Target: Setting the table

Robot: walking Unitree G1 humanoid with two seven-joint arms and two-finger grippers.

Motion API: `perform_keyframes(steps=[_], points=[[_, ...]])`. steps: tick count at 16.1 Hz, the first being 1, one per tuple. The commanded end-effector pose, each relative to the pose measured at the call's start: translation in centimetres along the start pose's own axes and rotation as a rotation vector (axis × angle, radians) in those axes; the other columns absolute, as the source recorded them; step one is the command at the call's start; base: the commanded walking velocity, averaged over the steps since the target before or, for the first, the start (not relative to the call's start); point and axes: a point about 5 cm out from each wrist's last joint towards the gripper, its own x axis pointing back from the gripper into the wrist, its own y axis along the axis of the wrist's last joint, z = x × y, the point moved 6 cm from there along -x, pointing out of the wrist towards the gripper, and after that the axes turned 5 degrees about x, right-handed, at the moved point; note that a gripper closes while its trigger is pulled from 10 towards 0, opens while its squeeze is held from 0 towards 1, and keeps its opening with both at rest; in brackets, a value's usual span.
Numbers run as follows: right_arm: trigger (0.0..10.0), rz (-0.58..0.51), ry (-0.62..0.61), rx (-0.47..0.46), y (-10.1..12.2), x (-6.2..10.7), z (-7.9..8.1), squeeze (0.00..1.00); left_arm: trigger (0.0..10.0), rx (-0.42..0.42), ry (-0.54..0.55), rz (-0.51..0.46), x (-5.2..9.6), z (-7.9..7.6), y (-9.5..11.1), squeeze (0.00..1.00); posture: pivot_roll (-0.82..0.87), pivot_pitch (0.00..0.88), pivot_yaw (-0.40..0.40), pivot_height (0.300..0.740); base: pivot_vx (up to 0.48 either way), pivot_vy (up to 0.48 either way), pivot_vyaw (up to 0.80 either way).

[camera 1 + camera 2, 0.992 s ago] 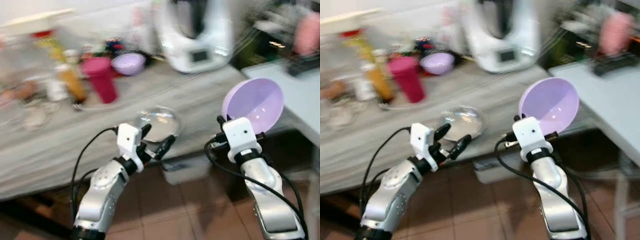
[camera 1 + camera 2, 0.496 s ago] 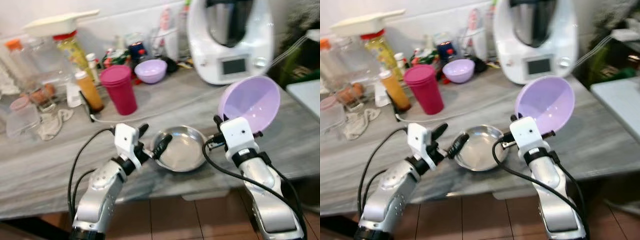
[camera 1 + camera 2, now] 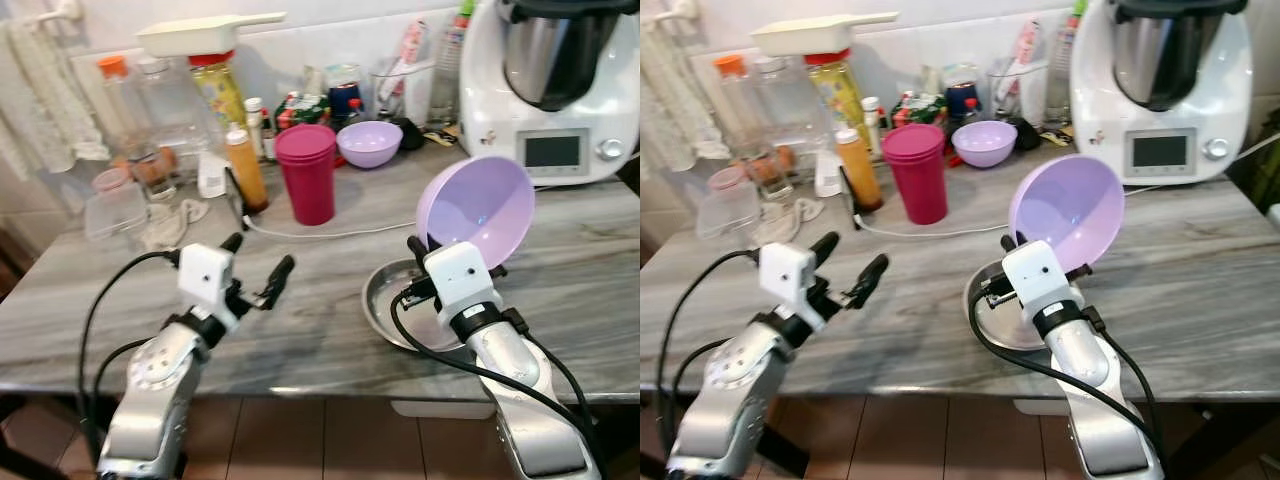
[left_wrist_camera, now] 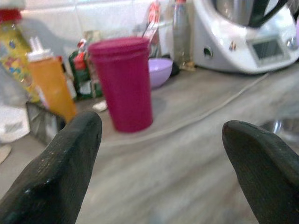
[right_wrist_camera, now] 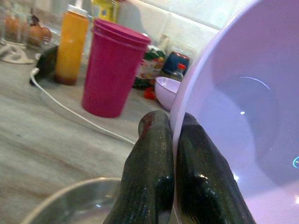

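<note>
Grey veined marble worktop point(image 3: 330, 340) beneath both end effectors. White tiled wall point(image 3: 330, 40) beyond them. Brown tile floor point(image 3: 330, 440) below the worktop edge. Even light.

2 purple bowls point(image 3: 476, 208), 1 steel bowl point(image 3: 385, 300)
</note>
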Motion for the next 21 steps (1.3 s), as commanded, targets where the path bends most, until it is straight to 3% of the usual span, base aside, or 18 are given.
perform_keyframes(steps=[1, 3, 6, 10, 15, 18, 21], points=[[10.0, -0.041, 0.007, 0.004, 1.1, -0.1, 0.0, 0.00, 10.0, -0.034, -0.003, 0.001, 0.5, 0.3, 0.2, 0.00, -0.27, 0.000, 0.144, 0.740, 0.000, 0.000, 0.63], [10.0, -0.048, 0.028, -0.004, 1.2, -0.1, 0.3, 0.00, 10.0, -0.037, -0.062, 0.030, 1.2, -0.3, -0.4, 0.00, -0.27, 0.000, 0.144, 0.740, 0.000, 0.000, 0.60], [10.0, -0.071, 0.081, 0.005, 1.8, -0.2, 0.8, 0.00, 10.0, -0.010, -0.231, 0.097, 2.3, -2.5, -1.4, 0.00, -0.27, 0.000, 0.142, 0.740, 0.000, 0.000, 0.55], [10.0, -0.120, 0.189, 0.008, 3.2, -1.0, 0.8, 0.00, 10.0, -0.030, -0.375, 0.134, 2.8, -3.7, -1.7, 0.00, -0.27, 0.009, 0.140, 0.740, 0.000, 0.000, 0.10], [10.0, -0.146, 0.450, 0.048, 4.6, -1.2, 3.2, 0.00, 10.0, -0.060, -0.390, 0.152, 3.0, -3.0, -1.8, 0.00, -0.27, 0.010, 0.139, 0.740, 0.000, 0.000, 0.00], [10.0, -0.065, 0.627, 0.057, 3.3, -0.1, 4.8, 0.00, 10.0, -0.076, -0.377, 0.157, 3.3, -2.3, -2.0, 0.00, -0.27, 0.010, 0.134, 0.740, 0.000, 0.000, 0.00], [10.0, -0.020, 0.696, 0.071, 2.4, 0.6, 5.2, 0.00, 10.0, -0.082, -0.369, 0.160, 3.2, -1.9, -2.1, 0.00, -0.27, 0.010, 0.134, 0.740, 0.000, 0.000, 0.00]])
